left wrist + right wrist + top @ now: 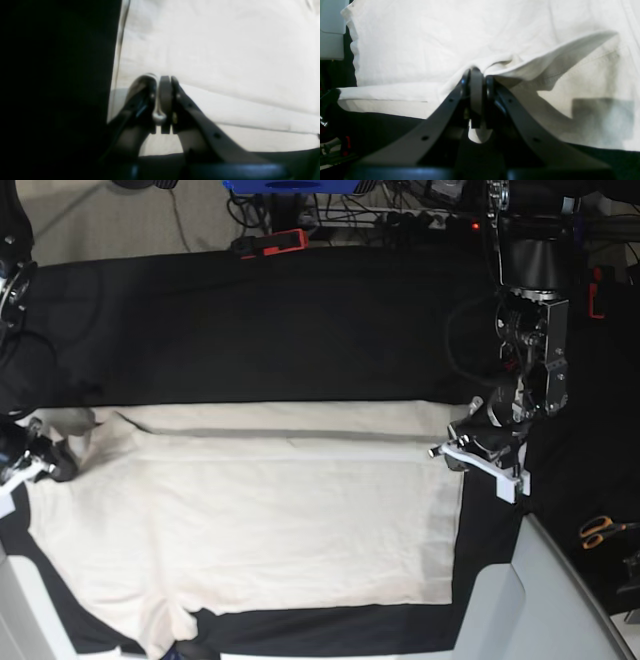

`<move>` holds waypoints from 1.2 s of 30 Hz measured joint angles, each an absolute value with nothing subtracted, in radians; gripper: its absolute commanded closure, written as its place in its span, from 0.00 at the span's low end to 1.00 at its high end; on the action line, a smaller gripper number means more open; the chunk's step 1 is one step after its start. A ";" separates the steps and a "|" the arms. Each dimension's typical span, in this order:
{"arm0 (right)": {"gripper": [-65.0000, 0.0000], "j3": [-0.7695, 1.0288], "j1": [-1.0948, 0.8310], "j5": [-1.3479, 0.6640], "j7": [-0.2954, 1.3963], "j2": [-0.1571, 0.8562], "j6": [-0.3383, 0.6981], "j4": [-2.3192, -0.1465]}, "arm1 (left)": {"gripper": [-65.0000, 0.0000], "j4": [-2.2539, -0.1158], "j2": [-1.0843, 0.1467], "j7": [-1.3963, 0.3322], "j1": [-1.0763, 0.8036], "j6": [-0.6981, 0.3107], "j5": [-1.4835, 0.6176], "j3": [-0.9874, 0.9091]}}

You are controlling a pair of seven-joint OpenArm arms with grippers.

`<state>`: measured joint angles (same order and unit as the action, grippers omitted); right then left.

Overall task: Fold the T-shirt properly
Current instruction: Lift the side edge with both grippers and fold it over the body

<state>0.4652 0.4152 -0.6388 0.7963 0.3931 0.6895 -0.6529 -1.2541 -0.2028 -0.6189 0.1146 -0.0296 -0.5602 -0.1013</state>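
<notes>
The T-shirt [250, 520] lies spread flat on the black cloth [250, 330] that covers the table, filling the near half from the left edge almost to the right edge; a narrow strip along its far side is folded over onto the body, leaving a straight crease line across the width. The left gripper [165, 82] — at the shirt's far right corner in the base view — has its jaws pressed together with a thin bit of pale fabric caught between them, the hem running off to the right in its wrist view and black cloth filling the left of that view. The right gripper [477, 75] sits at the shirt's far left corner near the table's left edge, jaws clamped on a pinch of cloth; from the pinch the fabric rises in a lifted flap that peaks to the right and casts a shadow on the shirt below. Both grippers are low, at the level of the fabric. In the base view one sleeve [175, 625] hangs toward the near edge of the table at lower left. Orange-handled scissors [603, 530] lie off the right side, well apart from the shirt — and a red tool [272, 243] rests beyond the far edge of the cloth.
</notes>
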 measured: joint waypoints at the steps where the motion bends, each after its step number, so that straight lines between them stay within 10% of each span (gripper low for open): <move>1: 0.99 0.465 0.415 -0.638 0.796 0.393 0.690 -0.653 | 1.00 -1.253 -0.193 -0.620 0.115 -0.030 -0.549 -0.101; 32: 0.97 0.465 0.418 -0.639 0.728 0.387 0.690 -0.653 | 1.00 -1.112 -0.192 -0.580 0.181 -0.033 -0.531 -0.101; 36: 0.81 0.468 0.418 -0.639 0.721 0.368 0.690 -0.653 | 1.00 -1.116 -0.192 -0.580 0.179 -0.033 -0.531 -0.101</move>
